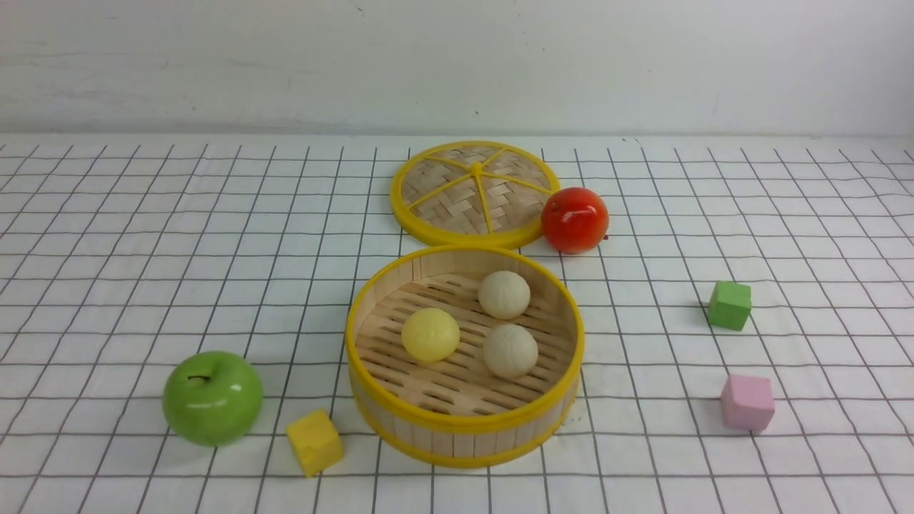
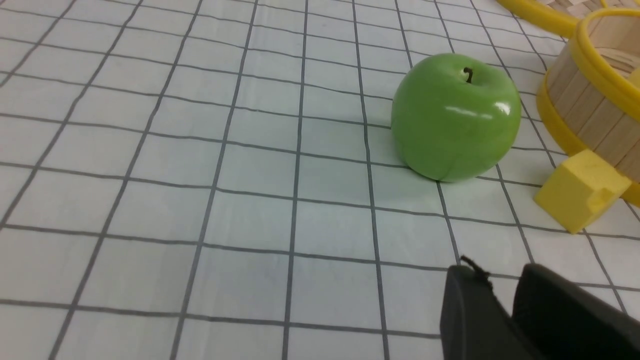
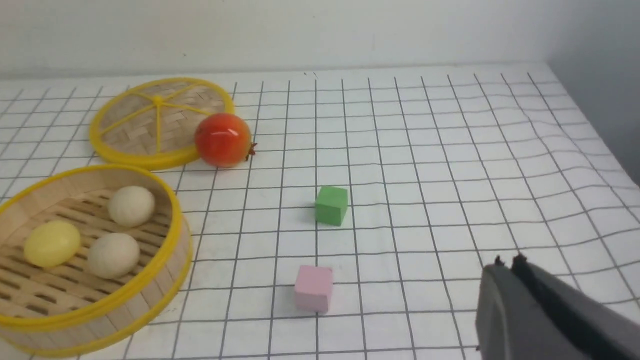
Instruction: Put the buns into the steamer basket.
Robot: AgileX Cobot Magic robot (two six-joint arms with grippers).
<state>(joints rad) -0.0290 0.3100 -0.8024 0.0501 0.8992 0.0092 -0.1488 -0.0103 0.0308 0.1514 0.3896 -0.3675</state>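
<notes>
Bamboo steamer basket (image 1: 464, 428) sits centre-near, all three buns (image 1: 504, 294) resting on its slats (one yellow, two cream). Left gripper (image 2: 505, 300) is partly open and right gripper (image 3: 507, 272) shows fingers pressed together, both holding nothing.

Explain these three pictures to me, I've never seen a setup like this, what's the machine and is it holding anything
This is a two-armed robot at a table. One picture looks forward from between the arms; the other two come from cameras on each wrist. The dark shapes at their edges are the left fingers, partly open, and right fingers, closed together, both holding nothing. On the checked cloth sits a steamer basket with three buns inside. Its lid lies behind, touching a red fruit. Around are a green apple and yellow, green and pink blocks.
</notes>
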